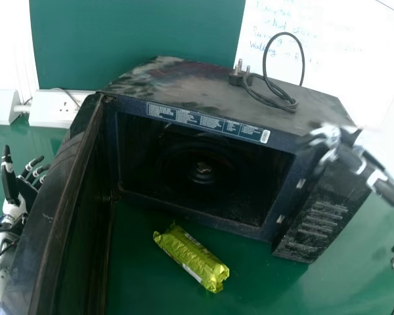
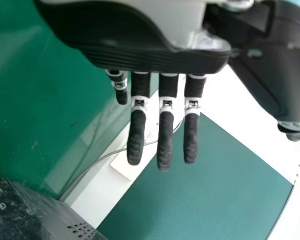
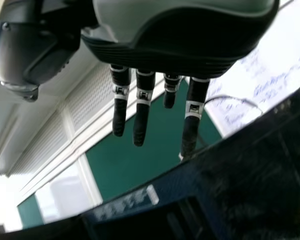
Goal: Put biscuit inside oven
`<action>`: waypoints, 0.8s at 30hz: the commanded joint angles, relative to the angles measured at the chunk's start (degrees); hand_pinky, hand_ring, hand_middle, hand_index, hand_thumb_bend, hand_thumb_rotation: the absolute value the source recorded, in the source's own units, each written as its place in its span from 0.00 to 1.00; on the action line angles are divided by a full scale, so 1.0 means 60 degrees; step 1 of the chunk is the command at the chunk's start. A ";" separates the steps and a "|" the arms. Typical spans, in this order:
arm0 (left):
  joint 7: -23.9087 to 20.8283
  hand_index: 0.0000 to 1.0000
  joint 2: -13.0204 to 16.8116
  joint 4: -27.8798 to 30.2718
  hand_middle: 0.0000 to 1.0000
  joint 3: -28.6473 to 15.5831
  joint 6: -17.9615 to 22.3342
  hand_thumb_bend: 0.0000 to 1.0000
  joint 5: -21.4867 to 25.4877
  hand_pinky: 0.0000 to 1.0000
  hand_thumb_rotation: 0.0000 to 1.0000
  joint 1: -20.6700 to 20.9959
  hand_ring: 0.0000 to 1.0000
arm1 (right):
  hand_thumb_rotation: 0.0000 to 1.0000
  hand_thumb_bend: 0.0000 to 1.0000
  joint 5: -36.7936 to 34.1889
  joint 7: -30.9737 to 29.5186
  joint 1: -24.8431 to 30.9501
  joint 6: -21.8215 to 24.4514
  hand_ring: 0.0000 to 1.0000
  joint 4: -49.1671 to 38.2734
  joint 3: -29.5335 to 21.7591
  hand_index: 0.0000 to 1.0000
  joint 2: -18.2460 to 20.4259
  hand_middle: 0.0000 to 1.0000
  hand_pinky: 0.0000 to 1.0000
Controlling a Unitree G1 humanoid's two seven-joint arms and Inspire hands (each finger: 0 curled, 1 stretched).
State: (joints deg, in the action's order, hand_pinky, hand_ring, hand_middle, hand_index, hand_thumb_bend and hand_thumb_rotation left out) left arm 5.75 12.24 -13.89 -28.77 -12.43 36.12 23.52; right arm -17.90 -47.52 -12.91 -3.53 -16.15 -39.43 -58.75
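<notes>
The biscuit (image 1: 192, 257) lies slantwise on the counter (image 1: 141, 285), just in front of the oven (image 1: 210, 79), well apart from both hands. The right hand (image 1: 345, 154) is at the oven's right front corner, near the control panel (image 1: 322, 226), fingers extended and grasping nothing; whether it touches the oven, I cannot tell. The door (image 1: 62, 210) stands wide open between the biscuit and the left hand (image 1: 27, 191), whose fingers are extended, holding nothing. Bare counter separates biscuit and door.
</notes>
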 commanded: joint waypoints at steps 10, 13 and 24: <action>-0.0067 0.49 0.0084 0.0011 0.42 -0.0088 -0.0070 0.52 0.0007 0.28 0.08 0.0039 0.33 | 0.46 0.87 -0.0457 -0.0868 0.0028 -0.0320 0.56 -0.0062 0.0682 0.79 -0.0261 0.65 0.41; -0.0050 0.49 0.0064 -0.0001 0.42 -0.0076 -0.0009 0.52 -0.0023 0.28 0.08 0.0038 0.34 | 0.57 0.88 -0.0164 -0.0855 0.0100 -0.0252 0.61 -0.0384 0.0869 0.80 -0.0379 0.66 0.50; -0.0198 0.49 -0.0077 0.0181 0.43 0.0012 -0.0053 0.52 -0.0026 0.27 0.08 0.0018 0.33 | 0.65 0.93 0.0541 -0.0984 0.0285 0.0335 0.66 -0.1131 0.1525 0.80 -0.0712 0.73 0.51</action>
State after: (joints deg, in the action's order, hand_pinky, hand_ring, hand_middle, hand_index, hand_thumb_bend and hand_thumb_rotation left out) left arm 4.85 11.90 -13.65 -28.75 -12.64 36.13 23.53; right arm -15.35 -53.67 -12.14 -1.75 -21.69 -30.53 -62.17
